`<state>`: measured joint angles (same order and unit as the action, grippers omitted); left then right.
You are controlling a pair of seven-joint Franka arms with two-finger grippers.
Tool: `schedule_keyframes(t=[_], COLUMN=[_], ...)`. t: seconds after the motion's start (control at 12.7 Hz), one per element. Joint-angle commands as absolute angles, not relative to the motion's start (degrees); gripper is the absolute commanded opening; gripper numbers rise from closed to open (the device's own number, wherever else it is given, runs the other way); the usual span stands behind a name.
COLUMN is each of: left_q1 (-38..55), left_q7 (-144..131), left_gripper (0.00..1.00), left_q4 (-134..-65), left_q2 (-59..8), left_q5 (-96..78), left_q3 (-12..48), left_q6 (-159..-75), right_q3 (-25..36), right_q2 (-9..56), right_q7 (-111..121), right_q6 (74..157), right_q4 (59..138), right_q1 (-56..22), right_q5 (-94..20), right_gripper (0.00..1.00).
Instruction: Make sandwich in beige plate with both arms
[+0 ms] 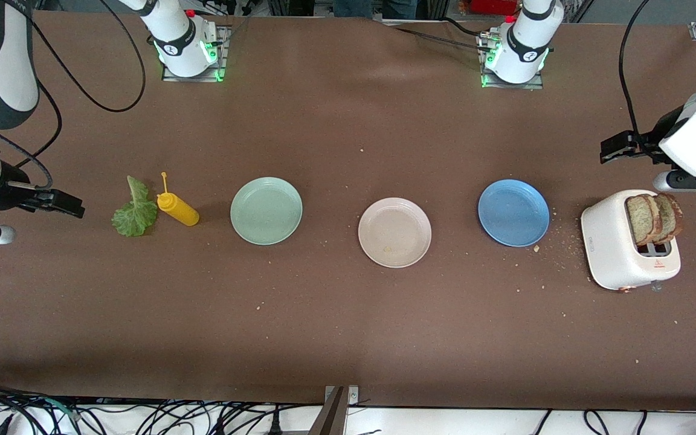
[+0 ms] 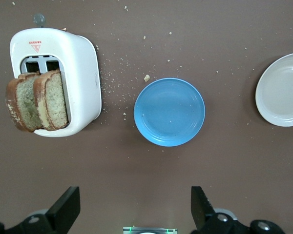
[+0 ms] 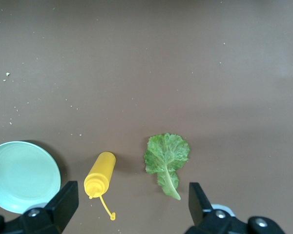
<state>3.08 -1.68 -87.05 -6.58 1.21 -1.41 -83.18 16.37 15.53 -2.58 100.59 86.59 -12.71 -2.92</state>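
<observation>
On the table's middle the beige plate (image 1: 394,232) lies empty: nothing done. Toast slices (image 1: 654,217) wait in the toaster (image 1: 629,249) at three o'clock, lettuce (image 1: 133,210) at nine. Left gripper (image 2: 134,209) and right gripper (image 3: 132,207) hover spread, empty.

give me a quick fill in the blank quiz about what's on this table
1. Both bread slices stand in the white ____.
2. The lettuce leaf lies beside the yellow ____.
3. The beige plate sits between the mint-green plate and the ____ plate.

Missing words: toaster; squeeze bottle; blue
</observation>
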Motion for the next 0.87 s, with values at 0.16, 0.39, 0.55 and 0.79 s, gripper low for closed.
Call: schedule_keyframes(t=[0.16, 0.39, 0.55, 0.79], left_q1=[3.34, 3.34, 3.34, 3.43], left_q7=[-1.93, -1.85, -1.76, -1.76], left_gripper=[1.00, 1.00, 1.00, 1.00], left_q4=[-86.66, -86.66, -86.66, -86.66], left_q2=[-6.24, -6.24, -6.33, -6.42], left_q5=[-0.26, 0.09, 0.09, 0.18], left_q3=[-1.14, -1.14, -1.14, -1.14], left_q6=[-83.15, -83.23, -83.23, -83.23], right_q3=[16.26, 16.26, 16.26, 16.26], right_q2=[16.35, 16.35, 16.35, 16.35], right_q7=[-3.08, -2.99, -3.08, -2.99], right_q6=[99.23, 99.23, 99.23, 99.23], right_q4=[84.81, 84.81, 84.81, 84.81], right_q1=[-12.48, -12.48, -12.48, -12.39], right_q5=[-4.04, -4.04, -4.04, -4.04], right_gripper=[1.00, 1.00, 1.00, 1.00])
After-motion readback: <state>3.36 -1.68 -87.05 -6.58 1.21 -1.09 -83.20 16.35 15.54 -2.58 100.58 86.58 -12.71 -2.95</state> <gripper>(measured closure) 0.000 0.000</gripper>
